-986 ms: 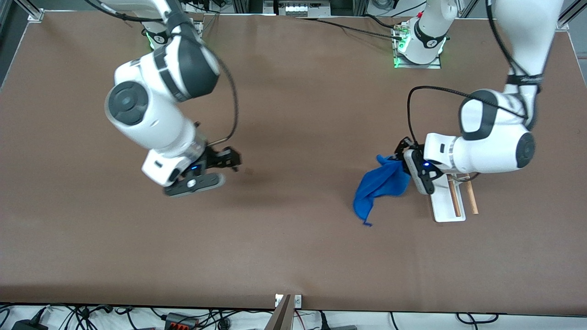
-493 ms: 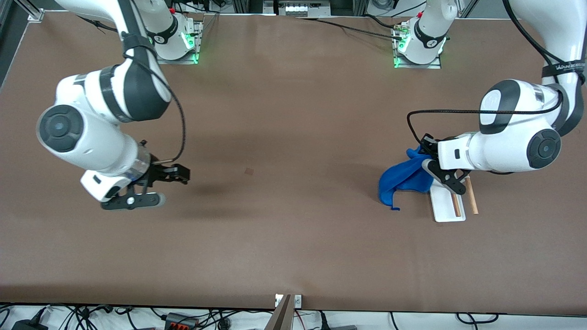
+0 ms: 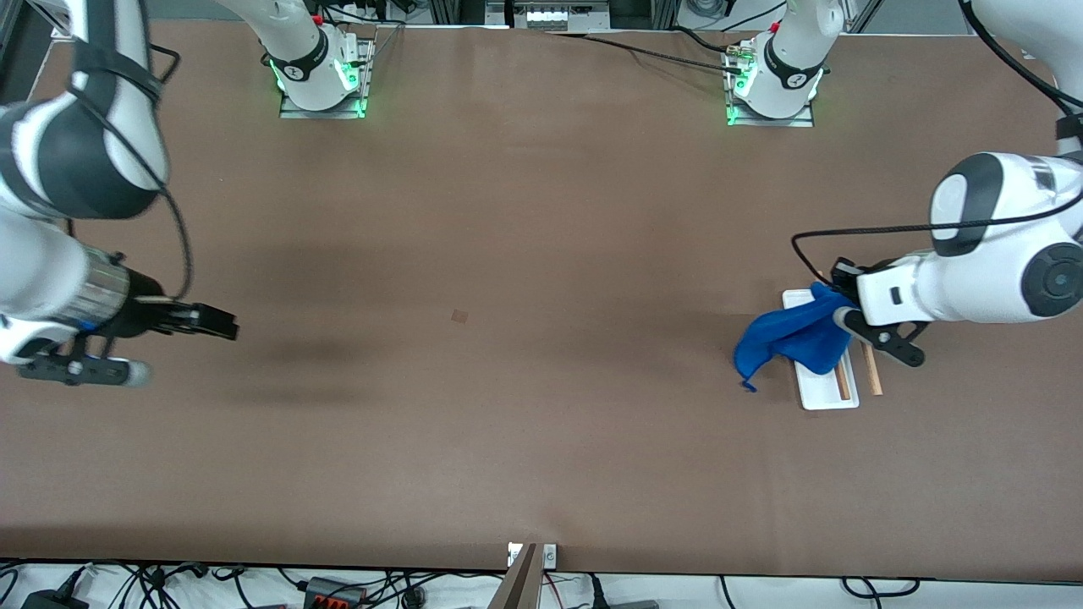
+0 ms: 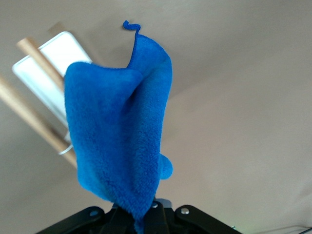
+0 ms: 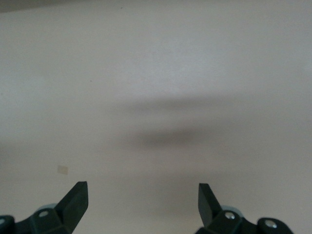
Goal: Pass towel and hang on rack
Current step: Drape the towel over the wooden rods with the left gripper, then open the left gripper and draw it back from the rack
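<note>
My left pincer [image 3: 839, 306] is clamped on one corner of the blue towel [image 3: 791, 336], sitting at the right of the front frame over the rack [image 3: 819, 392]. In the left wrist view the towel [image 4: 117, 126] hangs bunched from my fingers, folded on itself, tail pointing to the top of the picture, the white base [image 4: 48, 63] off to the left with the two wooden rods [image 4: 34, 117] just beside it.

Risks as I see them:
- Cloth is wadded, not spread. If I let go now it probably lands as a lump on the base or slides off one rod instead of draping.
- Most of the cloth is off to the side of the rods toward frame centre. Release there and its weight likely pulls it off the rack onto the table [image 3: 541, 423].
- Rack looks light; dragging the towel across the rods could tip or shove it.

My right pincer [image 3: 222, 323] is spread wide with nothing in it, still moving out toward the left edge of the frame.
</note>
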Robot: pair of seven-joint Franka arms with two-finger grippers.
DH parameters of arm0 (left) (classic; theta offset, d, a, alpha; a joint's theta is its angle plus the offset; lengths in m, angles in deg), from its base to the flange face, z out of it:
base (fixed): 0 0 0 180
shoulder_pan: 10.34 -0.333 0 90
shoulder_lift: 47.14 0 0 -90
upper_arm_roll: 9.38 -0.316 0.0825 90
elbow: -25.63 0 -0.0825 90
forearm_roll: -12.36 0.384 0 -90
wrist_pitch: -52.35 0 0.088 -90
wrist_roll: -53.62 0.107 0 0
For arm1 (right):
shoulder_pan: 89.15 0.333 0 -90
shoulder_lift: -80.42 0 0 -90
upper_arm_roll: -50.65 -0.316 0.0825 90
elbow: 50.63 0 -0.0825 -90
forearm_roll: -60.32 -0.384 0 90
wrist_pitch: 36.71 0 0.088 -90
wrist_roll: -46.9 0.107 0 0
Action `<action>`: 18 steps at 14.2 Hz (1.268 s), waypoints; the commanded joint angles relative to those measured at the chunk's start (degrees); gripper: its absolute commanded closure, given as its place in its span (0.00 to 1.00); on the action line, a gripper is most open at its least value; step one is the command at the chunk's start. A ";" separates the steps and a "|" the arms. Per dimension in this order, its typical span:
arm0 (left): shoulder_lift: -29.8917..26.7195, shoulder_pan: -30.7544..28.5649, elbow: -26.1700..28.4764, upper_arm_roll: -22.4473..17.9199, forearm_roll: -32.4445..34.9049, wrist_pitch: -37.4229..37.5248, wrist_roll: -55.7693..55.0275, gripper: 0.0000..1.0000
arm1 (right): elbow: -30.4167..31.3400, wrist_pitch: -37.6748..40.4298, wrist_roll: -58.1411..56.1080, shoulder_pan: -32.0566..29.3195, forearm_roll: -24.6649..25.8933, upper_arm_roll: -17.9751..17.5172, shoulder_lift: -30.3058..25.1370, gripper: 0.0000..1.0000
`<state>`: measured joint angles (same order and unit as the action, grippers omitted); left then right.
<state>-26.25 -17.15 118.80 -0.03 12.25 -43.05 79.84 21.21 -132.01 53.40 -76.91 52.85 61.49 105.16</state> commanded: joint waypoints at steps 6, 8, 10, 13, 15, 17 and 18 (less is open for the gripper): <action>3.18 -7.60 -1.94 0.49 4.50 -4.88 13.40 0.99 | 2.60 1.87 -3.06 -8.00 3.25 -5.99 -7.60 0.00; 4.32 -9.36 -1.50 0.49 4.51 -7.59 17.09 0.99 | 3.21 2.82 -4.83 -10.82 3.25 -7.41 -9.26 0.00; 6.17 -11.47 -1.32 0.58 4.42 -10.06 20.00 0.99 | 5.23 4.24 -5.01 -12.41 3.34 -7.68 -11.37 0.00; 7.23 -13.23 1.30 0.58 4.33 -14.97 23.16 0.99 | 8.58 3.28 -5.80 -12.51 6.84 -7.76 -13.40 0.00; 7.93 -14.55 2.54 0.66 4.15 -17.44 25.10 0.99 | 9.10 2.05 -6.85 -12.85 7.03 -7.85 -13.40 0.00; 9.07 -15.35 3.33 0.84 3.98 -19.72 25.98 0.99 | 9.11 1.87 -8.96 -13.29 7.03 -7.85 -13.40 0.00; 9.25 -15.70 4.38 0.84 4.07 -21.47 26.07 0.99 | 9.11 1.95 -8.96 -13.21 6.94 -7.76 -13.49 0.00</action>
<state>-17.06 -31.47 121.30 -0.21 15.55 -61.70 104.46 28.35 -129.12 45.96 -88.94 59.00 54.84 93.37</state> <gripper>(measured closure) 0.974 0.000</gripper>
